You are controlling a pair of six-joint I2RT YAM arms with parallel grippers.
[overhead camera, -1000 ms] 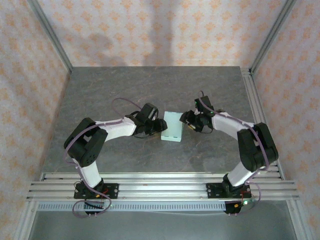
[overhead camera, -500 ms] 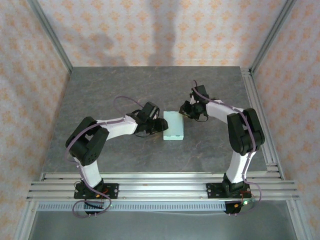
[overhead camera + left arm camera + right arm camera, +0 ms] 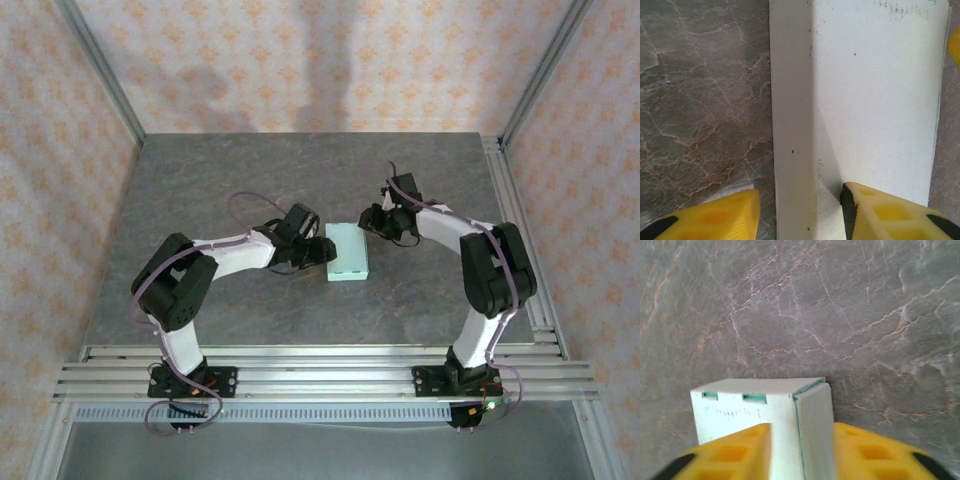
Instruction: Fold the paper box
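The paper box [image 3: 348, 256] lies as a small closed mint-green rectangle in the middle of the table. My left gripper [image 3: 322, 250] is at its left side. In the left wrist view the box's left wall [image 3: 792, 125] runs between the open jaws [image 3: 800, 192]: one yellow finger [image 3: 720, 220] stands on the table just clear of the wall, the other [image 3: 885, 215] lies over the top face. My right gripper [image 3: 370, 222] is at the far right corner. Its open jaws [image 3: 802, 427] straddle the right wall [image 3: 815, 410], the right finger [image 3: 875, 450] against it.
The grey marble-patterned table [image 3: 240, 180] has bare room all round the box. Aluminium rails [image 3: 320, 365] run along the near edge and a rail [image 3: 515, 230] along the right side. Patterned walls enclose the back and sides.
My right arm has swung from the box's right side to its far right corner. The box has turned slightly. The left arm has hardly moved.
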